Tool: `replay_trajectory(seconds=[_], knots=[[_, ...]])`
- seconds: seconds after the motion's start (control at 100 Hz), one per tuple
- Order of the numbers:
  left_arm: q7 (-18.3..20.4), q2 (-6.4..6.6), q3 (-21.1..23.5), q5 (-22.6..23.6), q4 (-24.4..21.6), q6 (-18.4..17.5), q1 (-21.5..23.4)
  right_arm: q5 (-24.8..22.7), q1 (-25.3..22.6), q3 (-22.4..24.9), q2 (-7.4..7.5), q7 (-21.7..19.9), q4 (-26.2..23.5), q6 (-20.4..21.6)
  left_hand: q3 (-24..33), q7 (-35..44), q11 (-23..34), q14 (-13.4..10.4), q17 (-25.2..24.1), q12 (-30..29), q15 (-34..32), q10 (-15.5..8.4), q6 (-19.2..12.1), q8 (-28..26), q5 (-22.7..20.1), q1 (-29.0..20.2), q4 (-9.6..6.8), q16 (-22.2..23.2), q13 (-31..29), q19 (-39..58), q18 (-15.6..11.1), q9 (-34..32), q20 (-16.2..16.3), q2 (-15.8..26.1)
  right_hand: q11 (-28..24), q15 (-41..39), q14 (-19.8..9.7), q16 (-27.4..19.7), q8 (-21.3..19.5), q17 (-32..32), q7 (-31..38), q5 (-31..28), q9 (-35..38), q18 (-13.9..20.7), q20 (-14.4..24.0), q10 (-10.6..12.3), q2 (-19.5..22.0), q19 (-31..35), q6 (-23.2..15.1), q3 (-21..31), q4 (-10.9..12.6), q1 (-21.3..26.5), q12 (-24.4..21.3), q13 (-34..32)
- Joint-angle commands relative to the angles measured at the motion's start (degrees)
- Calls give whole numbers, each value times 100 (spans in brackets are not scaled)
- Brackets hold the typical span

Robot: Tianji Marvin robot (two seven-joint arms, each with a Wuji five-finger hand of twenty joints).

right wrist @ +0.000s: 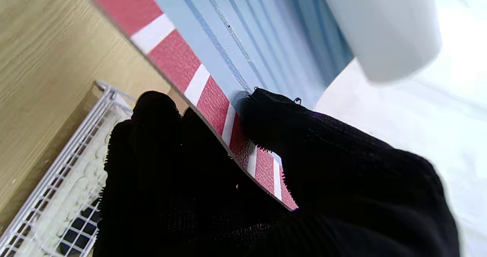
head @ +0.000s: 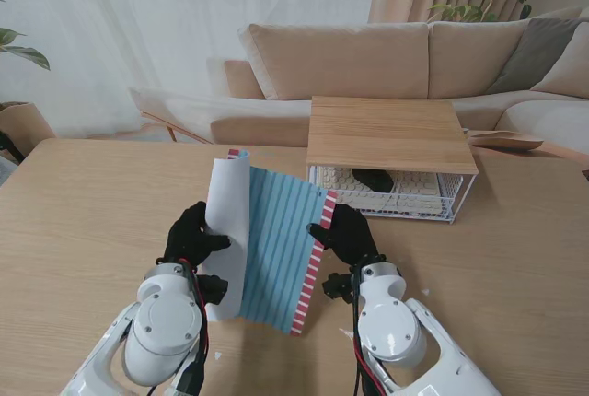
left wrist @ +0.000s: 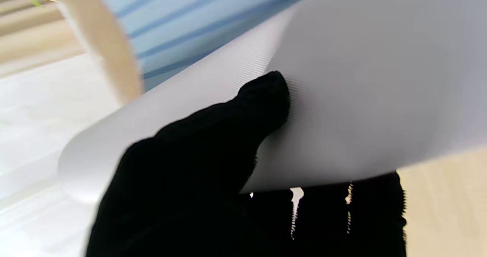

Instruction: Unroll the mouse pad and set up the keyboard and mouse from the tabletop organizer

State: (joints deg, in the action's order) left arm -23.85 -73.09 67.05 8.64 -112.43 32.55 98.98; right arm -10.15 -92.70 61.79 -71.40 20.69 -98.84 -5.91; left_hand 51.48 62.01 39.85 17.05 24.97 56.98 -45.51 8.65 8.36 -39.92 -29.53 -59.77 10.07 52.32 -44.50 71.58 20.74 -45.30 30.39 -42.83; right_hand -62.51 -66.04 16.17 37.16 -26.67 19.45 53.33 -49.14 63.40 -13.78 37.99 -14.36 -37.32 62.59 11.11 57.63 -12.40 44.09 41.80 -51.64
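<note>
The mouse pad (head: 274, 247) is held up off the table, partly unrolled: blue stripes, a red-and-white edge, a white underside still curled at its left side. My left hand (head: 191, 235) in a black glove pinches the curled white part (left wrist: 342, 97), thumb on its face. At the pad's right side, the red-and-white edge (right wrist: 213, 105) is gripped between the thumb and fingers of my right hand (head: 344, 233). A white keyboard (head: 386, 184) and a black mouse (head: 373, 178) lie inside the organizer (head: 391, 133), farther from me on the right.
The organizer has a wooden top and a white wire basket (right wrist: 61, 181) beneath it. The wooden table (head: 83, 230) spreads on both sides of my arms. A beige sofa (head: 368, 55) stands beyond the table's far edge.
</note>
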Motion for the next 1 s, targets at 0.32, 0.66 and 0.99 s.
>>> replay_trajectory(seconds=[0.32, 0.66, 0.99], knots=[[-568, -627, 67, -1758, 476, 1019, -166, -503, 152, 286, 207, -714, 191, -536, 249, 214, 185, 259, 46, -155, -59, 281, 37, 229, -8, -432, -119, -169, -19, -181, 263, 79, 222, 378, -228, -203, -102, 205, -291, 115, 410, -186, 197, -118, -120, -633, -197, 339, 48, 446, 43, 322, 181, -281], [-641, -769, -164, -2166, 1080, 1138, -222, -1338, 284, 249, 430, -1240, 733, -673, 228, 202, 211, 233, 27, -167, -14, 289, 42, 250, -57, -471, -142, -126, -48, -235, 201, 56, 219, 361, -309, -255, -85, 400, -404, -90, 370, -79, -5, -73, -163, -701, 11, 356, 41, 342, 61, 359, 312, -36], [-332, -717, -209, -2031, 1428, 1284, -338, -1596, 558, -69, 450, -1304, 1116, -886, 190, 87, 189, 261, -196, -169, -74, 339, 105, 366, 112, -444, -145, -53, 140, -150, 115, 244, 316, 418, -358, -282, -103, 471, -481, -120, 351, -43, -49, -47, -149, -679, 54, 398, -8, 269, 92, 355, 329, -3]])
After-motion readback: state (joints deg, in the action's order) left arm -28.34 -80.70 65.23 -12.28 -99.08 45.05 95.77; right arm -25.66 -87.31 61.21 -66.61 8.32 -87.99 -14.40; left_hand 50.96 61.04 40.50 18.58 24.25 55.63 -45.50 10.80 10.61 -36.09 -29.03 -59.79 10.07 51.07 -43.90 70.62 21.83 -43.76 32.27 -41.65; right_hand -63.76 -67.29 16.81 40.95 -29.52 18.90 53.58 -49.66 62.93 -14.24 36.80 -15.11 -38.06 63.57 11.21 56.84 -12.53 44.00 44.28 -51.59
